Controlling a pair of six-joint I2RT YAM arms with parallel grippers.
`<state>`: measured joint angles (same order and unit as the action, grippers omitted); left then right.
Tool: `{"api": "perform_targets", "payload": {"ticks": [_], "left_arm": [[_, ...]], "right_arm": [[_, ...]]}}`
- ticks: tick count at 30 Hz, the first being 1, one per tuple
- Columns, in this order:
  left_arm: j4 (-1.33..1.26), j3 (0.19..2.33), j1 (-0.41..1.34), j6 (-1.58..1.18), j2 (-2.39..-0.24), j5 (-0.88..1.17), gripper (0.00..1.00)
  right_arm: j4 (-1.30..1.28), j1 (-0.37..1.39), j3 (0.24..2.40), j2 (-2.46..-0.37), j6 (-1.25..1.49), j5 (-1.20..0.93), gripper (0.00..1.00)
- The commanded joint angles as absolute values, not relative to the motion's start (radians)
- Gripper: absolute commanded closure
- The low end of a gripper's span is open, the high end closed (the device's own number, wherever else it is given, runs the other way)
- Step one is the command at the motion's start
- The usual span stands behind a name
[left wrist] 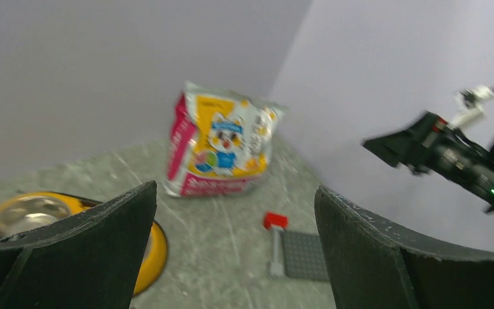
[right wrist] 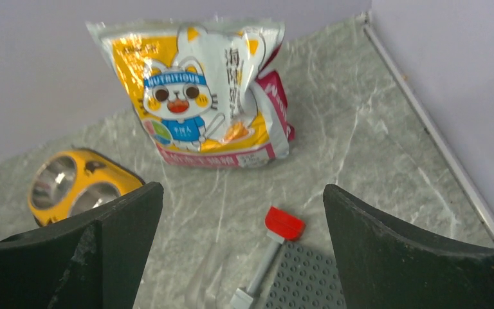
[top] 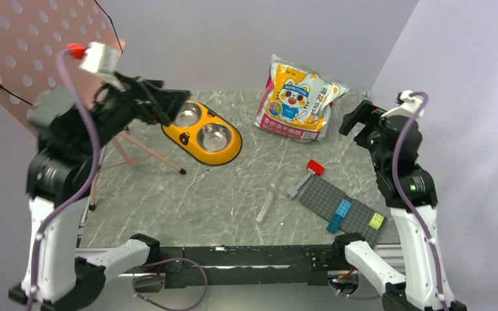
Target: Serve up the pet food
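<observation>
Overhead, the pet food bag [top: 300,98] sits at the back of the marble table [top: 233,188], right of the yellow double bowl [top: 202,131]. The left gripper [top: 172,107] hovers by the bowl's left end and the right gripper [top: 356,116] hangs off the bag's right side, both spread wide and holding nothing. Through the blurred left wrist camera, the bag [left wrist: 222,140] seems upright beyond parted fingers [left wrist: 103,244]. Through the right wrist camera, the bag [right wrist: 202,96] stands beyond the splayed fingers [right wrist: 392,244], with the bowl [right wrist: 112,177] to its left.

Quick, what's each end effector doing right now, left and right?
Left end effector: open, holding nothing.
Right end effector: open, holding nothing.
</observation>
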<state>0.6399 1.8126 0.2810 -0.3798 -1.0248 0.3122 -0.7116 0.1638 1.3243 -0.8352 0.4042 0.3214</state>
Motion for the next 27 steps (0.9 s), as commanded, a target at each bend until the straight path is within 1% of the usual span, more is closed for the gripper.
{"api": "perform_targets", "payload": {"ticks": [1,4,8,12,16,18,21,24,27], "left_arm": [[0.703,1.874,0.513,-0.357,-1.124,0.121,0.04],[0.685,1.865,0.673,-0.341,-1.177,0.014,0.03],[0.691,1.861,0.802,-0.328,-1.252,-0.073,0.04],[0.722,1.845,0.888,-0.320,-1.308,-0.157,0.05],[0.738,1.783,0.908,-0.359,-1.329,-0.199,0.07],[0.710,1.735,0.908,-0.365,-1.325,-0.189,0.07],[0.700,1.701,0.908,-0.368,-1.324,-0.191,0.07],[0.709,1.676,0.909,-0.363,-1.315,-0.203,0.08],[0.695,1.631,0.907,-0.359,-1.285,-0.224,0.06]], "right_arm": [[-0.758,0.159,1.318,-0.911,0.419,0.239,0.00],[-0.720,0.160,1.299,-0.958,0.422,0.157,0.00],[-0.679,0.151,1.304,-1.045,0.422,0.104,0.00],[-0.619,0.037,1.304,-1.155,0.448,0.011,0.00],[-0.481,-0.062,1.282,-1.269,0.481,-0.132,0.01],[-0.408,-0.094,1.281,-1.328,0.484,-0.186,0.03],[-0.341,-0.114,1.306,-1.409,0.455,-0.208,0.04],[-0.247,-0.128,1.290,-1.486,0.405,-0.303,0.08],[-0.159,-0.133,1.255,-1.533,0.347,-0.380,0.09]]}}
